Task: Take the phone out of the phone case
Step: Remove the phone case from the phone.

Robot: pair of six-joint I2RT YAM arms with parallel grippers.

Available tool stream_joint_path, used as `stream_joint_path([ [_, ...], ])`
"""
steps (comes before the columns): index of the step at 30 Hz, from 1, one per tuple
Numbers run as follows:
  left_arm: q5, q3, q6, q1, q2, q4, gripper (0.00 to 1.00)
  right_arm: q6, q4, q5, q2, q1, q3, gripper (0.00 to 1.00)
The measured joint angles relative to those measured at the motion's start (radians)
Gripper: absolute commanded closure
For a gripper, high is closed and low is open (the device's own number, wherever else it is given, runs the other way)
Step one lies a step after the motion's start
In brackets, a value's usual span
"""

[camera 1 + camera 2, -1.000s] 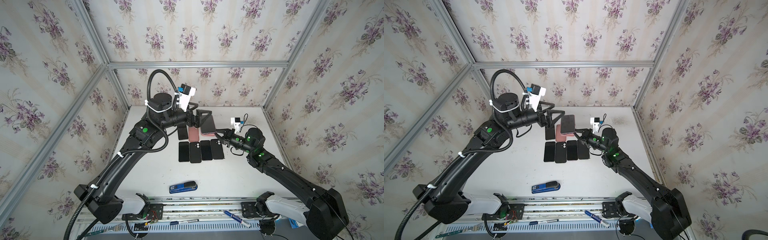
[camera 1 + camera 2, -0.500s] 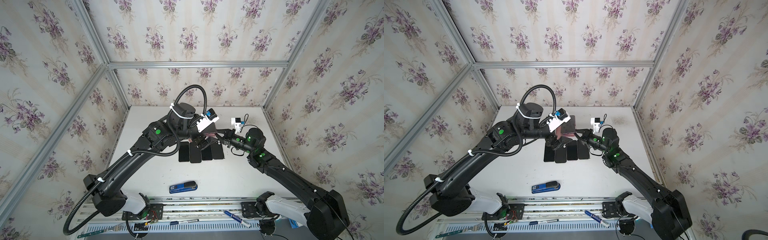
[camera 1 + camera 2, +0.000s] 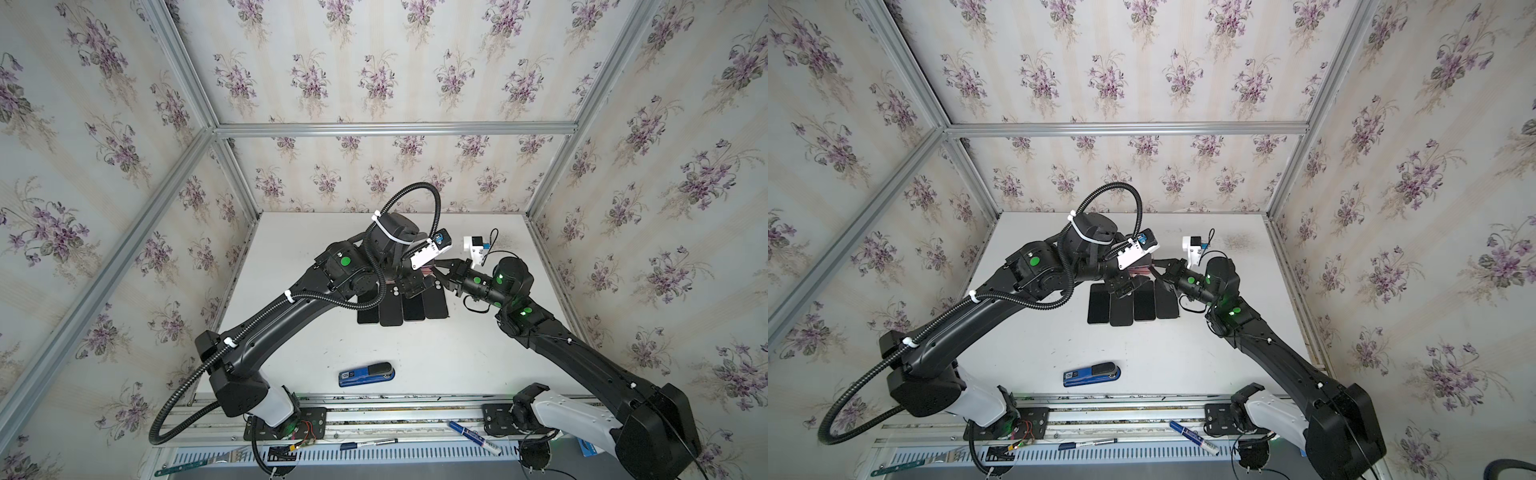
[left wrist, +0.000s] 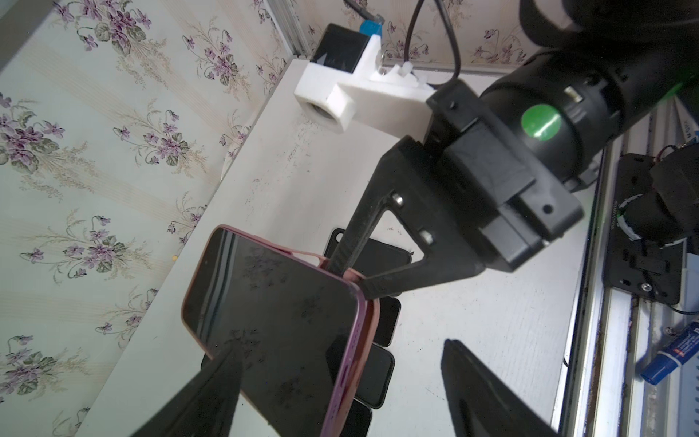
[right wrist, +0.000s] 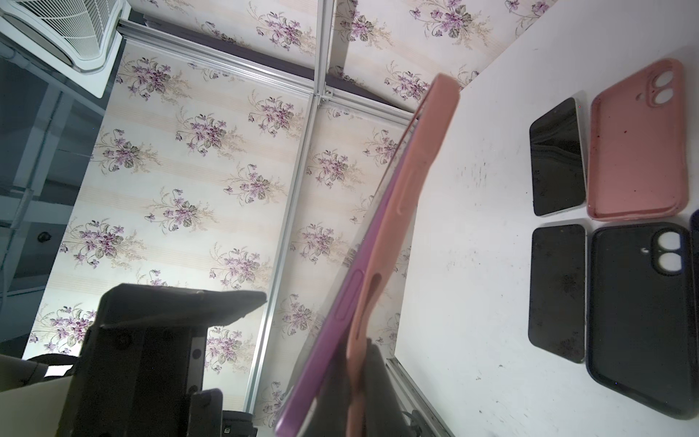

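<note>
Pinching case, right tool; left tool straddling phone.

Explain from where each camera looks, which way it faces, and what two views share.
Top views: high above the front rail, facing down toward the back wall; left arm, right arm, left gripper and right gripper show over the table.
Left wrist: on the left arm, facing the phone in its pink case; its own fingers show, and the right gripper pinching it.
Right wrist: on the right arm, looking along the case's edge; its own fingers show.
Shared: both wrist views show the cased phone.
</note>
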Motion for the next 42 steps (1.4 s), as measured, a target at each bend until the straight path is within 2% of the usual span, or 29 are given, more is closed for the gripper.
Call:
stream_joint_path([
  [16,-0.179,0.016,0.043,-0.024,0.060,0.018,0.37,0.011,0.023,-0.004,0.004,0.000,-0.014,1.00],
  [19,-0.188,0.016,0.051,-0.026,0.062,0.026,0.41,0.012,0.034,-0.004,0.004,0.000,-0.020,1.00],
  [29,-0.198,-0.010,0.069,-0.032,0.069,0.043,0.62,0.023,0.037,-0.008,0.016,-0.001,-0.026,1.00],
  [42,-0.221,-0.078,0.090,-0.032,0.054,0.103,0.79,0.030,0.043,-0.011,0.023,-0.001,-0.026,1.00],
])
